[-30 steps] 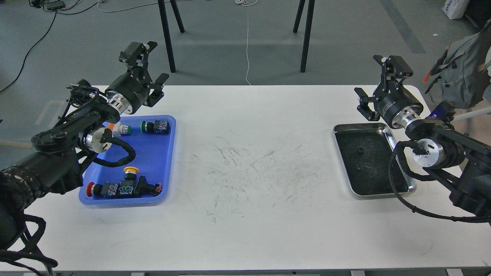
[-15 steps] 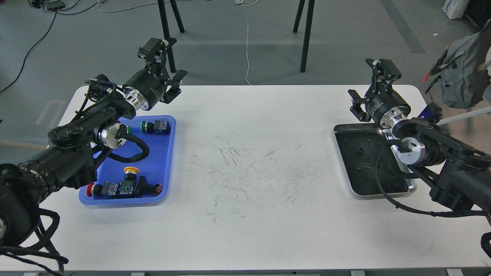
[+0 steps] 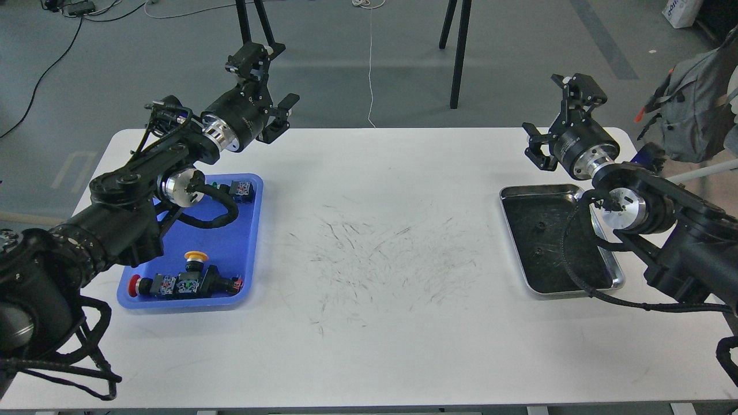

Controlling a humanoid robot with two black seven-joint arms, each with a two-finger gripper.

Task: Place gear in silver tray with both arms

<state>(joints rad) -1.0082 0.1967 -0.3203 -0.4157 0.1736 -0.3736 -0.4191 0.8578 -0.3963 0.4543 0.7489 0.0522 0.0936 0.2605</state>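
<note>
The left black jointed arm hides the blue plastic tray's (image 3: 242, 253) far-left corner and most of a green-capped switch part (image 3: 233, 189) at its far end. Its other contents, a yellow-capped part (image 3: 196, 258) and a row of small black blocks with a red cap (image 3: 183, 285), are too small to identify as gears. The left pincer (image 3: 270, 80), released with fingers spread, hangs beyond the tray's far edge. The right pincer (image 3: 558, 112) is also spread and empty, above the far edge of the white, scuffed counter (image 3: 375, 346). The shallow shiny silver metal tray (image 3: 516, 230), rounded corners, dark scratched floor, lies on the counter's right, its right rim partly behind the right arm's cable.
</note>
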